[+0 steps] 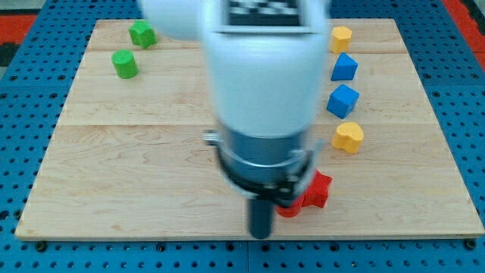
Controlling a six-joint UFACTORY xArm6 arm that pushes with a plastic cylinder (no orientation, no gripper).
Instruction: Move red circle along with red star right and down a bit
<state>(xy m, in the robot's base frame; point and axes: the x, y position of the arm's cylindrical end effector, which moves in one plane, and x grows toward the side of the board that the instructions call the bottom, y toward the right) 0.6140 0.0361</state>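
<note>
The red star (317,189) lies near the board's bottom edge, right of centre. The red circle (289,210) sits just to its left and lower, mostly hidden behind my arm, touching or nearly touching the star. My tip (261,233) is at the lower end of the dark rod, just left of the red circle and close to the board's bottom edge. Whether the tip touches the circle cannot be told.
A yellow block (341,37), two blue blocks (344,67) (342,100) and a yellow heart (348,137) run down the right side. Two green blocks (142,34) (125,64) sit at the top left. The arm's white body (258,76) hides the board's middle.
</note>
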